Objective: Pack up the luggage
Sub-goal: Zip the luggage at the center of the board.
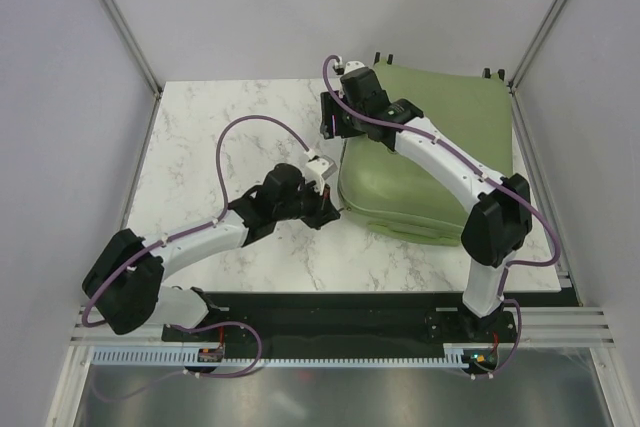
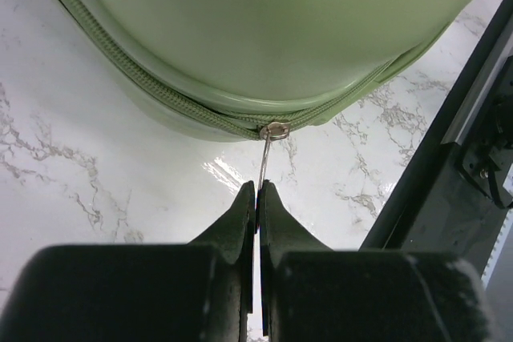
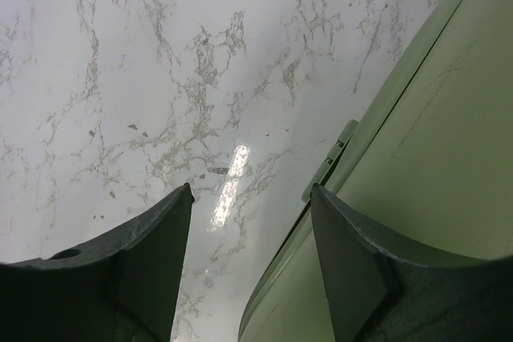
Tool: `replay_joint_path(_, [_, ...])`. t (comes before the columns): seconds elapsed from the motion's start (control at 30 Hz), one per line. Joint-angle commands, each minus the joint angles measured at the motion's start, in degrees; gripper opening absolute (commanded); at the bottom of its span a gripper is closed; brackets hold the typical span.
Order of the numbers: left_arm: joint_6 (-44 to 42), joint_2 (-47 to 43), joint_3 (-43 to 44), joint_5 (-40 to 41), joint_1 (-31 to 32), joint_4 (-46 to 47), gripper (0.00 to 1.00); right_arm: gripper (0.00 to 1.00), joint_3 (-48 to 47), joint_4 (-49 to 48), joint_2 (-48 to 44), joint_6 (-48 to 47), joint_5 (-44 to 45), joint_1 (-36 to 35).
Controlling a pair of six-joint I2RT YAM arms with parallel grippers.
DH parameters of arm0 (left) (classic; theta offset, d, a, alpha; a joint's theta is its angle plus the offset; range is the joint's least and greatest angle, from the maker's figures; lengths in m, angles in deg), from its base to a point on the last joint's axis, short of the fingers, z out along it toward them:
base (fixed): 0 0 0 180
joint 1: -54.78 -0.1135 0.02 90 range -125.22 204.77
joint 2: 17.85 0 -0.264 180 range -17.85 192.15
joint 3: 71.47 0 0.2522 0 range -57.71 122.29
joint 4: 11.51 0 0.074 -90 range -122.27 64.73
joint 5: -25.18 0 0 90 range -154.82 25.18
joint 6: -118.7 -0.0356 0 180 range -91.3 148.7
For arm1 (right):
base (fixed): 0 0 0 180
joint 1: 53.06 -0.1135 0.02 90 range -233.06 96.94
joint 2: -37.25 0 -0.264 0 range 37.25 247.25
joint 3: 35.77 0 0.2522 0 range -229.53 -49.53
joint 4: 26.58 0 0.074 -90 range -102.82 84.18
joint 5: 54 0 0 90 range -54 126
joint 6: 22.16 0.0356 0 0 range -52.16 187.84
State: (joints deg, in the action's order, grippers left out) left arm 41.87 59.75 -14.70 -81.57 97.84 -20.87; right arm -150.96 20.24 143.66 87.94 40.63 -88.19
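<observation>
The luggage is a sage-green hard-shell suitcase lying closed on the right half of the marble table. My left gripper is at its near-left corner, shut on the metal zipper pull. The pull hangs from the slider on the green zipper track under the shell. My right gripper is open and empty over the suitcase's far-left edge. One of its fingers is above the shell, the other above the table.
The marble table lies to the left of the suitcase. A black rail runs along the table's near edge by the arm bases. Grey walls close in on the left and right. Black wheels show at the suitcase's far edge.
</observation>
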Motion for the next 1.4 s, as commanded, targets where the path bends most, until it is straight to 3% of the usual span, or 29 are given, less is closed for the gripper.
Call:
replay_joint_path(0.0, [2.8,-2.2,-1.0,13.5,-4.9,-5.6,0.02,0.69,4.0,12.8,1.0,0.1,5.3,1.3])
replay_joint_path(0.33, [4.3,-2.1,-1.2,16.5,-7.1,-5.5,0.02,0.69,6.5,12.7,0.7,0.5,5.5,1.3])
replay_joint_path(0.47, [3.3,-1.5,-1.4,12.0,-7.1,-2.6,0.02,0.7,5.6,11.4,-1.1,-1.6,2.2,1.3])
replay_joint_path(0.6, [2.6,-0.1,-2.1,8.9,-7.1,-0.5,0.02,0.71,-1.8,15.9,-4.3,-6.2,-2.0,1.3])
replay_joint_path(0.77, [3.3,0.9,-2.8,-1.2,-9.1,3.7,0.02,0.73,-1.9,22.9,-14.8,-12.6,-7.2,1.3])
replay_joint_path(0.9, [3.0,2.2,-2.4,-7.2,-10.9,5.2,0.02,0.73,9.2,26.9,-25.3,-19.6,-17.1,1.3])
replay_joint_path(1.03, [3.3,4.5,-1.0,-13.0,-12.8,5.1,0.02,0.72,18.6,30.5,-29.8,-24.5,-26.7,0.9])
replay_joint_path(1.2, [3.5,5.1,-0.6,-14.7,-13.9,5.1,0.02,0.71,29.3,28.4,-31.4,-26.4,-24.4,-1.8])
replay_joint_path(1.37, [3.5,4.7,-0.7,-15.2,-14.6,5.0,0.02,0.7,37.2,15.2,-30.3,-24.0,-18.3,-4.9])
